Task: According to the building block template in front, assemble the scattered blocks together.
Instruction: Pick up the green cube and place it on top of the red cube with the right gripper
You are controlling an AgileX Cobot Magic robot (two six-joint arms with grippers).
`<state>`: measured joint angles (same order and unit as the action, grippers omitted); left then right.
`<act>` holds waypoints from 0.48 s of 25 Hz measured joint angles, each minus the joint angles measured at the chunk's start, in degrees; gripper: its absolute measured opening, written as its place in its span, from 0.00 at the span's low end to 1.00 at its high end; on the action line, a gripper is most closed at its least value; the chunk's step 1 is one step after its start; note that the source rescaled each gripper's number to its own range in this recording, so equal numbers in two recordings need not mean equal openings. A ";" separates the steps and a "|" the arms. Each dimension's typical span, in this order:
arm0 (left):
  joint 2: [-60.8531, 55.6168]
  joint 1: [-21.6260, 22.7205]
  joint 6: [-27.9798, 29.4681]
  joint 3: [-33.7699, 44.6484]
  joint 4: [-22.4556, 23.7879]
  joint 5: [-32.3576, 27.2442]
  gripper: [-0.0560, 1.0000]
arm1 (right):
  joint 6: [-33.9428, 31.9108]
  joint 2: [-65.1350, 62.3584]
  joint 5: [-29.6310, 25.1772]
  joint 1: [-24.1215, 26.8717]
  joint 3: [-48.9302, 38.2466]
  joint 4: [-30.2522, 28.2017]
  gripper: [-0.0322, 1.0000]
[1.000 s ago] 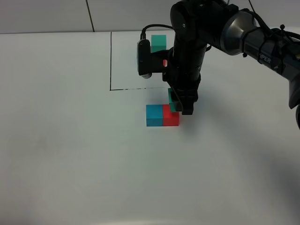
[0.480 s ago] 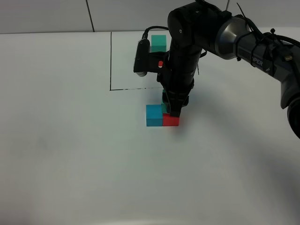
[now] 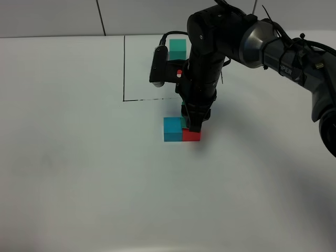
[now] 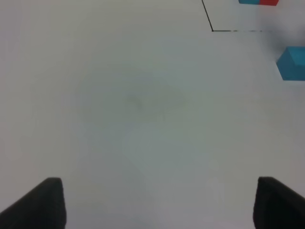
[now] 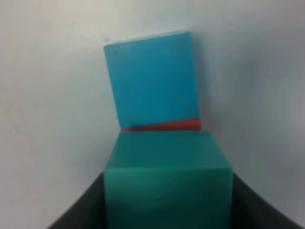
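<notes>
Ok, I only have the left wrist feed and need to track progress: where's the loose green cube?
Observer: The right gripper holds the green cube directly over the red cube; contact unclear.
Operator: Is red against blue?
Observer: Yes, the blue cube sits flush beside it.
Operator: And the template's top?
Observer: The template's green block shows behind the arm, inside the black lines.

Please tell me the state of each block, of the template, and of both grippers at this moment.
green block: held between the right gripper's fingers, over the red block; contact cannot be told.
red block: on the table, beside the blue block, touching.
blue block: on the table, free.
template: inside the black lines, mostly hidden by the arm.
right gripper: shut on the green block.
left gripper: open, empty.
</notes>
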<state>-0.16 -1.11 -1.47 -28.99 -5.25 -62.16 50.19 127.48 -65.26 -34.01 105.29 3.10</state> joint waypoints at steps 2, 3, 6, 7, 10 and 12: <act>0.00 0.00 0.00 0.00 0.00 0.00 0.77 | 0.00 0.00 0.00 0.00 0.00 0.00 0.04; 0.00 0.00 0.00 0.00 0.00 0.00 0.77 | 0.00 0.00 0.00 0.00 0.00 0.00 0.04; 0.00 0.00 0.00 0.00 0.00 0.00 0.77 | 0.00 0.04 0.00 0.00 0.00 0.00 0.03; 0.00 0.00 0.00 0.00 0.00 0.00 0.77 | 0.00 0.06 0.00 0.00 0.00 0.00 0.03; 0.00 0.00 0.00 0.00 0.00 0.00 0.77 | 0.00 0.18 0.04 0.00 0.00 0.00 0.03; 0.00 0.00 0.00 0.00 0.00 0.00 0.77 | 0.00 0.31 0.11 0.00 0.00 0.00 0.03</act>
<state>-0.16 -1.11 -1.47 -28.99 -5.25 -62.16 50.19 127.79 -65.15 -34.01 105.29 3.10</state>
